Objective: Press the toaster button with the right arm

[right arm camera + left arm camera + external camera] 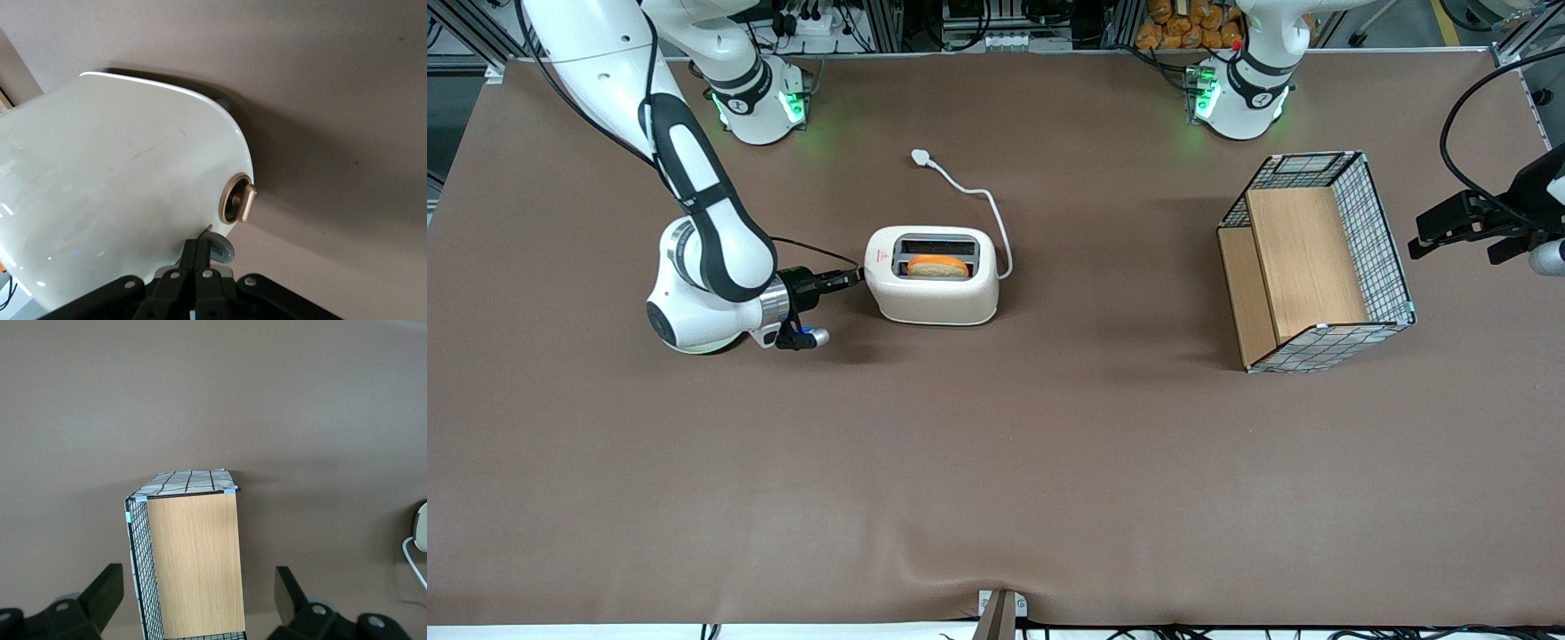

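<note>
**Gripper tip set against the toaster's narrow end**

The jaws of the gripper (pixel 202 257) are seen pressed together, with nothing pinched between them; the joined fingertips are placed at the toaster button (pixel 220 248), a small grey knob that is largely covered by them. Just beside it, a copper-coloured dial (pixel 237 200) is set into the same end face of the toaster (pixel 932 275). In the front view the gripper (pixel 855 276) is held slanting downward at that end face by the right arm (pixel 710 267) (its wrist lies low over the table (pixel 996 462)). A slice of bread (pixel 939 266) is seen in the slot nearer to the front camera. A small red triangle mark is carried on the toaster's top; any writing in it cannot be read. A white cord (pixel 989 211) is run from the toaster to a plug (pixel 921 157) lying farther from the front camera. A wire-mesh basket (pixel 1316 262) with wooden boards lies well apart, toward the parked arm's end of the table.
</note>
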{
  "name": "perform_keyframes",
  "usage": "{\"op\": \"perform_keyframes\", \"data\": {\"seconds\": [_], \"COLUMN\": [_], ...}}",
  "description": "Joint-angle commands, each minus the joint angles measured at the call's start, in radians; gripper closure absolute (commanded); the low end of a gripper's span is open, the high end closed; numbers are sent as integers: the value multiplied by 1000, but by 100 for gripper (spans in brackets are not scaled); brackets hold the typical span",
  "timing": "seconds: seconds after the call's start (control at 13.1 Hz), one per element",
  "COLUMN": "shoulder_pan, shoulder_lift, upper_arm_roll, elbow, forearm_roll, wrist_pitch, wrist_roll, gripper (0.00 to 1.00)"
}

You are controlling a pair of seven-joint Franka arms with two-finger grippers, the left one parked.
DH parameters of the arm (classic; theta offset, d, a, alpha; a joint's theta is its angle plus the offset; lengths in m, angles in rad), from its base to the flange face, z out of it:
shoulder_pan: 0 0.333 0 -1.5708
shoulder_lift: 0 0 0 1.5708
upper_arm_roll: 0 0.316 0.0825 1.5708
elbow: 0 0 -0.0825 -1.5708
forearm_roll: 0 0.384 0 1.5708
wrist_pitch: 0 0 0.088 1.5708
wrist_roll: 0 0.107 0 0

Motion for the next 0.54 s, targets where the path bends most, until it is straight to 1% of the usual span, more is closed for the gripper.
{"op": "perform_keyframes", "data": {"seconds": [0.0, 0.23, 0.46], "shoulder_pan": [-1, -10, -40], "shoulder_lift": [15, 7, 8], "upper_arm_roll": [-1, -9, -24], "elbow": [13, 45, 88], "forearm_roll": [6, 0, -14], "wrist_pitch": [2, -59, -125], "wrist_roll": [-15, -15, -13], "gripper": [100, 98, 91]}}
